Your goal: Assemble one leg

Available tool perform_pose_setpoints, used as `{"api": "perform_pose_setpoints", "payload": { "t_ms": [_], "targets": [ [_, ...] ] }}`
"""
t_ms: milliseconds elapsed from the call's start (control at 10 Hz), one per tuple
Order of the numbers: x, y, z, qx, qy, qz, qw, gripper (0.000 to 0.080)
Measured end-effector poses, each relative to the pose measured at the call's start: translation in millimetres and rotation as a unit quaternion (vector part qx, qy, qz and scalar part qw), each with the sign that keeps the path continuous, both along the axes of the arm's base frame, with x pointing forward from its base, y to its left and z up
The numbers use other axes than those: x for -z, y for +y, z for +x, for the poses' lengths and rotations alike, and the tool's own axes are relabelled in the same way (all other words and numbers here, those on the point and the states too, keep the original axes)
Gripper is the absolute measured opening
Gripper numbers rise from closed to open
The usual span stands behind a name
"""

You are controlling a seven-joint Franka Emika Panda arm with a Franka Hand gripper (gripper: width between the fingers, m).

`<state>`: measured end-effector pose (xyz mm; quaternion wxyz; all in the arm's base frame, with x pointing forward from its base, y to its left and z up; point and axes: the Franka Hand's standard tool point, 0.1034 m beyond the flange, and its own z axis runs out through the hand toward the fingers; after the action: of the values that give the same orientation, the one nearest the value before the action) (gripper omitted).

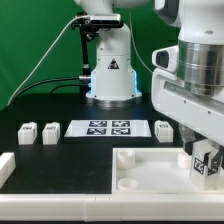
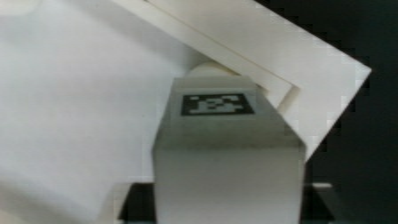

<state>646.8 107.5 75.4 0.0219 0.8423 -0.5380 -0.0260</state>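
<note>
Tabletop (image 1: 150,170) sits nearest in the exterior view, white tray-like panel with round corner holes. Gripper (image 1: 205,158) is clamped on a leg (image 1: 208,166), tagged face out, at the tabletop's corner on the exterior view's right. Wrist view: same leg (image 2: 222,150) fills the centre, square tag up top, tabletop edge (image 2: 267,60) behind it. Further back: two loose legs (image 1: 27,130) (image 1: 50,129) on the exterior view's left, marker board (image 1: 106,128) with four tags, another leg (image 1: 163,128) beside it. Robot base (image 1: 110,75) farthest, bearing a warning triangle; no legible text.
</note>
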Motion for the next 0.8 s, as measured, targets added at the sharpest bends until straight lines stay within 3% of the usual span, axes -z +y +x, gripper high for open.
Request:
{"api": "perform_pose_setpoints", "payload": {
  "t_ms": [200,300,400,500,700,800],
  "targets": [
    [0.0,0.2,0.2,0.000,0.000,0.001,1.000,0.0291],
    [0.5,0.9,-0.1,0.000,0.000,0.002,1.000,0.0353],
    [0.5,1.6,-0.3,-0.002,0.000,0.002,1.000,0.0521],
    [0.5,3.3,-0.1,-0.070,0.000,0.007,0.998,0.0609],
    [0.5,5.2,-0.2,-0.196,0.000,0.015,0.980,0.0641],
    [1.0,8.0,-1.2,-0.284,0.001,0.016,0.959,0.0647]
  ]
}}
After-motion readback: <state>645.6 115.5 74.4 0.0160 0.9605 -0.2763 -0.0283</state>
